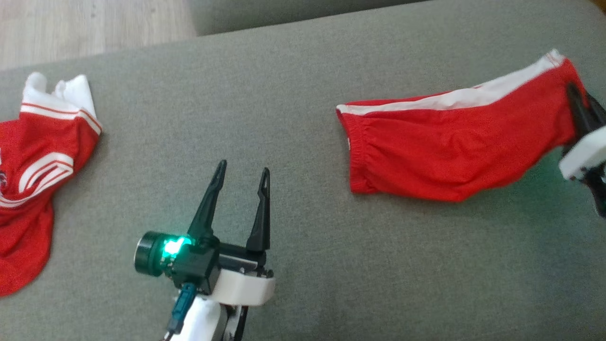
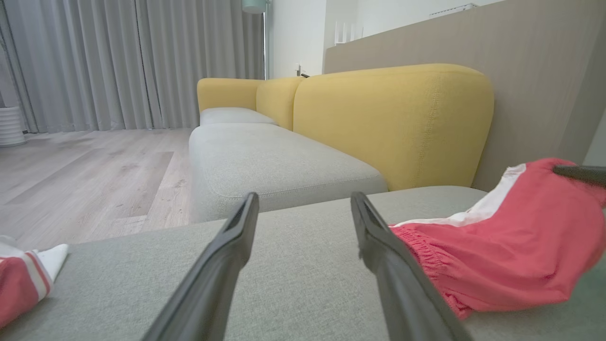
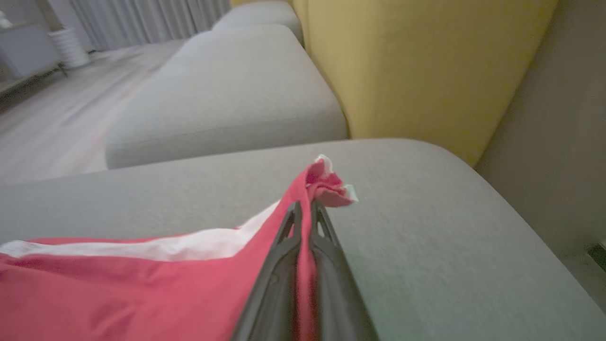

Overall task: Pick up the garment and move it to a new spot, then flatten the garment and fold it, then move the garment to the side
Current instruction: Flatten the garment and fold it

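Far left: a 2nd red jersey [image 1: 33, 156] lies crumpled on the grey cushion [image 1: 303, 94], likely not your target. Your left gripper [image 1: 244, 166] sits low over bare cushion, fingers parted, holding nothing. The red shorts [image 1: 445, 151] lie right of it, waistband end down on the cushion, far end raised. Your right gripper [image 3: 306, 204] is pinched tight on that end's corner, with little cloth past the tips. Risk: only 1 pinch point. Pull hard and the hem could slip out, or the waistband drags and bunches.
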You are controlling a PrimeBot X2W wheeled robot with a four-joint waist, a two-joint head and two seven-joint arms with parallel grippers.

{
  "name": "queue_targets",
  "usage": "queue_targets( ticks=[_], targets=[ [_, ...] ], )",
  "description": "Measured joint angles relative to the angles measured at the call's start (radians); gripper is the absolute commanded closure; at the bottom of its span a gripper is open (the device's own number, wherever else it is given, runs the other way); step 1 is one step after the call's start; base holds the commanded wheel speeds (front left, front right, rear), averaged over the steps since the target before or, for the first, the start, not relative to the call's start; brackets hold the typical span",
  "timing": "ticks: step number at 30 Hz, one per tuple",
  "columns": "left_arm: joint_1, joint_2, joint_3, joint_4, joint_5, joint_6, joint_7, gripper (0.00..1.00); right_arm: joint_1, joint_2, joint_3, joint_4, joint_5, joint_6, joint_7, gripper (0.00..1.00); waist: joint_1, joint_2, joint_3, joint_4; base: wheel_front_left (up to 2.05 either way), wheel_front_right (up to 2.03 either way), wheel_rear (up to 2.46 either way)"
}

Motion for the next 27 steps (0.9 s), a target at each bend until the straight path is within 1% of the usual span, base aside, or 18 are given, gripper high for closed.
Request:
queue_targets(
  ticks=[5, 10, 13, 17, 18, 19, 21, 23, 25, 27],
  targets=[
    [0.033, 0.000, 0.000, 0.014, 0.000, -0.010, 0.000, 0.00, -0.010, 0.003, 0.023, -0.167, -0.026, 0.000, 0.006, 1.00, -0.0001, 0.0000, -0.044, -0.002, 0.00, 0.00, 0.00],
    [0.058, -0.001, -0.001, 0.016, -0.008, -0.010, 0.000, 0.00, 0.014, 0.012, 0.032, -0.359, -0.058, 0.000, 0.057, 1.00, -0.0001, 0.0000, -0.074, 0.023, 0.00, 0.00, 0.00],
    [0.070, -0.001, -0.001, 0.015, -0.017, -0.010, 0.000, 0.00, 0.055, 0.052, 0.033, -0.443, -0.093, 0.000, 0.103, 1.00, 0.0000, 0.0000, -0.083, 0.042, 0.00, 0.00, 0.00],
    [0.082, -0.001, -0.008, 0.016, -0.021, -0.010, 0.000, 0.00, 0.111, 0.158, 0.039, -0.472, -0.162, 0.000, 0.156, 1.00, 0.0000, 0.0000, -0.086, 0.067, 0.00, 0.00, 0.00],
    [0.082, -0.001, -0.011, 0.015, -0.026, -0.010, 0.000, 0.00, 0.123, 0.187, 0.043, -0.471, -0.190, 0.000, 0.165, 0.55, 0.0000, 0.0000, -0.085, 0.074, 0.00, 0.00, 0.00],
    [0.081, -0.001, -0.017, 0.015, -0.030, -0.010, 0.000, 0.00, 0.135, 0.212, 0.050, -0.470, -0.207, 0.000, 0.179, 0.00, 0.0000, 0.0000, -0.084, 0.083, 0.00, 0.00, 0.00],
    [0.081, -0.001, -0.026, 0.014, -0.036, -0.009, 0.000, 0.00, 0.170, 0.262, 0.046, -0.466, -0.236, 0.000, 0.182, 0.00, 0.0001, 0.0000, -0.082, 0.100, 0.00, 0.00, 0.00],
    [0.081, -0.001, -0.026, 0.011, -0.044, 0.001, 0.000, 0.00, 0.212, 0.292, 0.016, -0.467, -0.265, 0.000, 0.161, 0.00, 0.0001, 0.0000, -0.082, 0.115, 0.00, 0.00, 0.00],
    [0.081, -0.001, -0.024, 0.010, -0.046, 0.009, 0.000, 0.00, 0.256, 0.295, -0.053, -0.470, -0.302, 0.000, 0.116, 0.00, 0.0002, 0.0000, -0.089, 0.125, 0.00, 0.00, 0.00],
    [0.083, -0.001, -0.019, 0.007, -0.047, 0.019, 0.000, 0.00, 0.299, 0.285, -0.137, -0.475, -0.354, 0.000, 0.063, 0.00, 0.0001, 0.0000, -0.102, 0.131, 0.00, 0.00, 0.00]
  ],
)
